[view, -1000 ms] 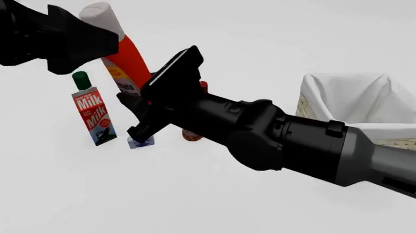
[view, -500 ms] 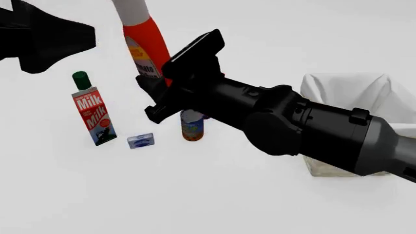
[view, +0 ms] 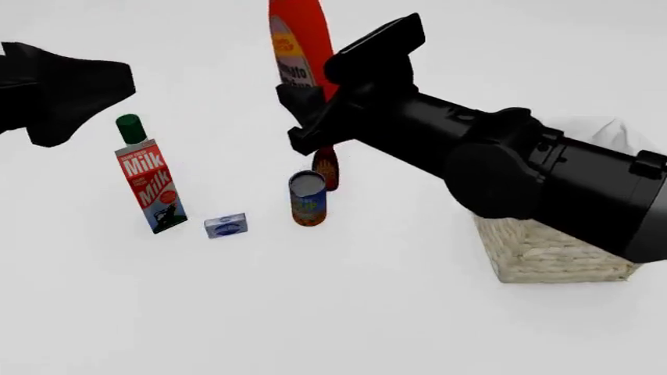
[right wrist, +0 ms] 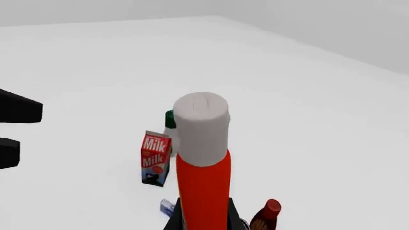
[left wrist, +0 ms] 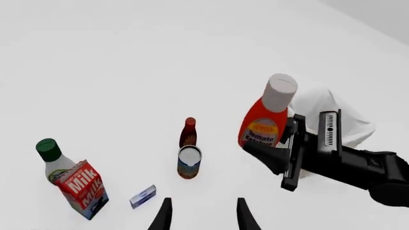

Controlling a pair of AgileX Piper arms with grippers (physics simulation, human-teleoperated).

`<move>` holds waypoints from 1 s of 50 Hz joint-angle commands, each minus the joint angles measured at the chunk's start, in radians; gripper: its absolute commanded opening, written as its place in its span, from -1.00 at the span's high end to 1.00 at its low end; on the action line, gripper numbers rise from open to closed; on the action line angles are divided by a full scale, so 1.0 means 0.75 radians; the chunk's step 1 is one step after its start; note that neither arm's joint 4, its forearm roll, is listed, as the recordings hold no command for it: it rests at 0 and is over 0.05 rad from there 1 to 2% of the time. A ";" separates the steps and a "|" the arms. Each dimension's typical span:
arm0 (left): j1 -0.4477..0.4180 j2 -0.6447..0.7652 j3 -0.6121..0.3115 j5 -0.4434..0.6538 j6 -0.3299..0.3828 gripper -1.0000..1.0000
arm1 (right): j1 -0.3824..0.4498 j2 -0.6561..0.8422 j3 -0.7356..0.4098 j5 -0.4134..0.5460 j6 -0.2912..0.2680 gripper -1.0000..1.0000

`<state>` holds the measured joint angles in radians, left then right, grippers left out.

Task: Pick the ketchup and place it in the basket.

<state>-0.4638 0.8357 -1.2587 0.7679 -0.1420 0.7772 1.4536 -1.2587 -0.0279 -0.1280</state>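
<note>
Right gripper [view: 302, 117] is clamping the ketchup [view: 298, 43] aloft; recommend keeping it upright while travelling over the basket [view: 547, 251]; left claw [left wrist: 202, 215] is gaping apart

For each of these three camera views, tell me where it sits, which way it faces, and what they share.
Front view: fixed above and behind the arms, looking forward and down at the table; both arms show, the right hand holding the ketchup aloft, the basket partly hidden.
Left wrist view: behind the open left hand, facing the groceries and the right arm.
Right wrist view: behind the right hand, looking down along the ketchup.
Shared: all three show the ketchup and the milk carton.
</note>
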 commanded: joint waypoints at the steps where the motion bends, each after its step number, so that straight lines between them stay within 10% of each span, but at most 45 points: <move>1: 0.081 -0.095 0.111 -0.093 -0.008 -1.00 | -0.092 -0.041 0.006 0.009 0.028 1.00; 18: 0.188 -0.217 0.338 -0.267 -0.097 -1.00 | -0.347 -0.086 0.014 0.007 0.100 1.00; 50: 0.141 -0.163 0.383 -0.375 -0.133 -1.00 | -0.716 -0.201 0.242 -0.126 0.153 1.00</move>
<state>-0.3481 0.7018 -0.9753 0.5052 -0.2364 0.3211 1.3302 -1.1233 -0.0932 -0.0361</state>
